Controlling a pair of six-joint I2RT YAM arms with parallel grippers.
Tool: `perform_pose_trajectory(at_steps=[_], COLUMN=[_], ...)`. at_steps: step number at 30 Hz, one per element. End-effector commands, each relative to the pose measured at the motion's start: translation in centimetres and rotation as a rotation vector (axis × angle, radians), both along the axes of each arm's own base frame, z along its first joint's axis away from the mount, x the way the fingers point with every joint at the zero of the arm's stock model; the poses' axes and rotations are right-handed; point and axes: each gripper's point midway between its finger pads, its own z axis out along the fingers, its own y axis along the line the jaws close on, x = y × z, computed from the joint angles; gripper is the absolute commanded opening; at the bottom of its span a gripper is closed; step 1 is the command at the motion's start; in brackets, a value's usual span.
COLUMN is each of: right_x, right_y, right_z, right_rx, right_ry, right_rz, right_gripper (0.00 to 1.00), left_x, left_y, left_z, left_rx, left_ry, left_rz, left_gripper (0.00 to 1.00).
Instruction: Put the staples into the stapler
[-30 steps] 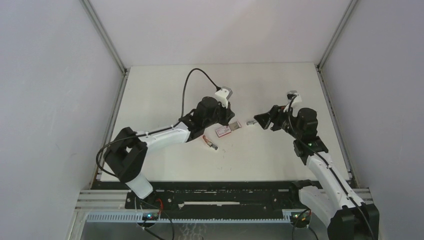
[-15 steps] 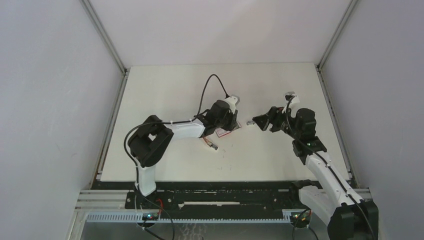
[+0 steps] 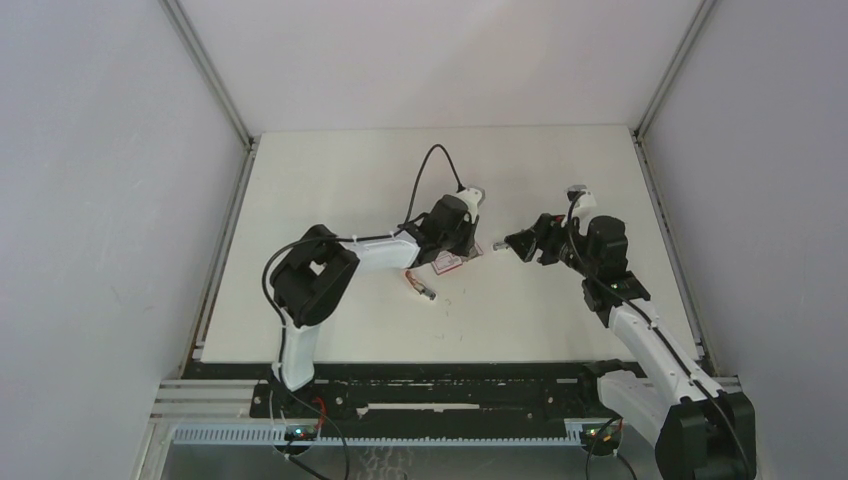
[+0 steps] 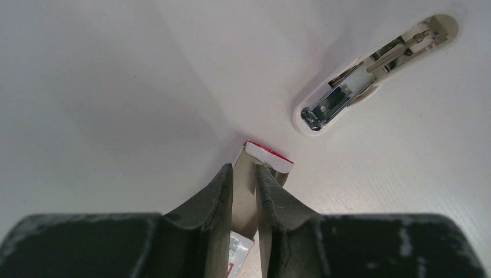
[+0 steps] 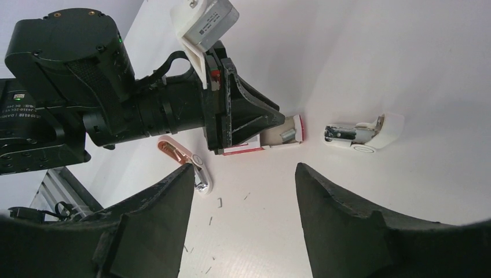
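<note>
base rail: we see a black rail [image 3: 440,395] along the near edge, with both arm bases on it.
table: a white matte board [image 3: 330,180], finely grained up close, with the small things gathered at its middle.
loose staples: a few stray bits [image 5: 220,202] lie scattered on the white surface.
second stapler: a small pink-and-white stapler lies flat, near the box.
left gripper [image 4: 244,169]: it is down over the box, jaws nearly together, with beige cardboard in the thin slit (we cannot tell whether they pinch it).
the staples [image 5: 272,137]: a red-and-white box flat on the table under the left gripper, its inner tray showing a metal strip.
stapler [image 4: 370,72]: white, swung open with its metal channel exposed, just beside the box's red end but apart from it.
right gripper [image 5: 244,169]: it hovers above the table facing the box, jaws spread wide, nothing between them.
walls: pale grey panels [image 3: 440,60] close the table in on three sides, with aluminium posts [image 3: 205,70] at the back corners.
</note>
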Motion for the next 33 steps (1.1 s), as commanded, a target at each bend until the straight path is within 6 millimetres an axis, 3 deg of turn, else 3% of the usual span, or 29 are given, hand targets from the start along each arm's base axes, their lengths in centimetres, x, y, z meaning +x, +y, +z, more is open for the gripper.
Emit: perform_pose_trajectory(at_steps=[1, 9, 21, 33], right_x=[0.4, 0.5, 0.5, 0.5], right_y=[0.2, 0.2, 0.2, 0.2], right_z=[0.8, 0.6, 0.5, 0.5], right_rx=[0.006, 0.007, 0.008, 0.009], right_ry=[-0.038, -0.030, -0.022, -0.022], right_rz=[-0.001, -0.003, -0.003, -0.002], right_gripper=[0.64, 0.63, 0.63, 0.63], left_x=[0.8, 0.4, -0.5, -0.3], left_y=[-1.3, -1.3, -2.1, -1.8], left_z=[1.6, 0.5, 1.3, 0.2], left_rx=[-0.013, 0.005, -0.013, 0.022], left_ry=[-0.044, -0.024, -0.041, -0.038], left_rz=[-0.016, -0.020, -0.056, -0.047], left_gripper=[0.24, 0.22, 0.22, 0.21])
